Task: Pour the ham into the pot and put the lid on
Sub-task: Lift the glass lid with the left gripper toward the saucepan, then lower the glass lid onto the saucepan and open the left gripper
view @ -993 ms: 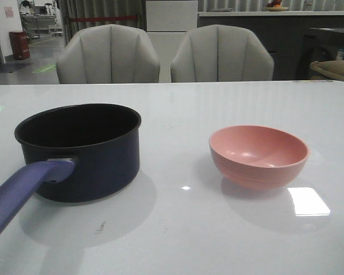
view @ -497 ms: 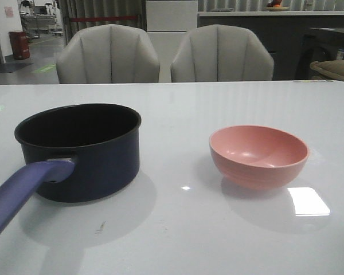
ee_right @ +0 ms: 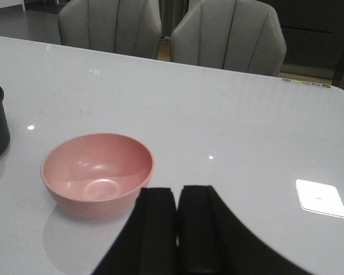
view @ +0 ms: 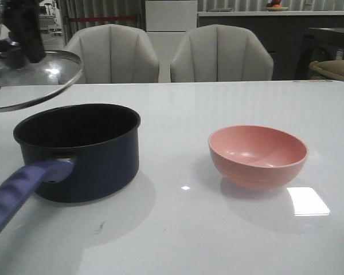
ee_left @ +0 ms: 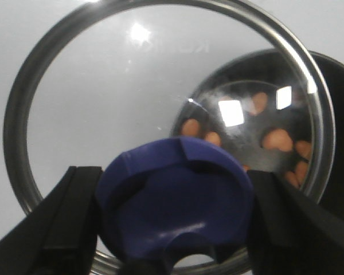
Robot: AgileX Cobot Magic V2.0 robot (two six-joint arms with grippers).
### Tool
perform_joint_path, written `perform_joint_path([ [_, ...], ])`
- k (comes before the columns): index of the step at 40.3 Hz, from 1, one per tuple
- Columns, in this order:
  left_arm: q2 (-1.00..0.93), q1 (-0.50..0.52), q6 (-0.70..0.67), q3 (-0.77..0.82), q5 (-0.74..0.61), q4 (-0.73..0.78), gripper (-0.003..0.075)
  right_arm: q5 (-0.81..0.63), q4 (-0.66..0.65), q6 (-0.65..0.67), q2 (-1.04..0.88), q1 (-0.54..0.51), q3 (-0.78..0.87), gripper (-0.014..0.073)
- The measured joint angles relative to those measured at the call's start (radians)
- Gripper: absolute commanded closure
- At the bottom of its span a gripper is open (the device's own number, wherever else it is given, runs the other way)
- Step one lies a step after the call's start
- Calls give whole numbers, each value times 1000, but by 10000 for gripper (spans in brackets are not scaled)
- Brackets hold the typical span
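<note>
The dark navy pot (view: 80,152) with its purple-blue handle (view: 20,192) stands on the table's left side. Above and to its left the clear glass lid (view: 31,80) hangs tilted in the air, and my left gripper (view: 20,34) is shut on the lid's dark blue knob (ee_left: 175,200). Looking down through the glass, I see orange-pink ham chunks (ee_left: 278,139) on the pot's black bottom (ee_left: 332,189). In its own view my right gripper (ee_right: 178,197) is shut on nothing, hovering well back from the pink bowl (ee_right: 97,172).
The pink bowl (view: 258,156) sits empty right of centre on the white table (view: 183,229). Two grey chairs (view: 218,54) stand behind the table's far edge.
The lid, held by my left gripper, has come into the front view from the left and now hangs above the pot's left rim. Pot and bowl have not moved.
</note>
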Motion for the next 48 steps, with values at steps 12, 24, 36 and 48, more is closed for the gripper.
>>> perform_joint_path([
  [12, 27, -149, 34, -4, 57, 0, 461, 0, 0, 0, 0, 0, 0, 448],
  [24, 64, -190, 40, -4, 53, 4, 460, 0, 0, 0, 0, 0, 0, 448],
  [36, 111, -195, 40, -6, 41, 8, 460, 0, 0, 0, 0, 0, 0, 448],
  [48, 115, -195, 40, -6, 0, 8, 459, 0, 0, 0, 0, 0, 0, 448],
])
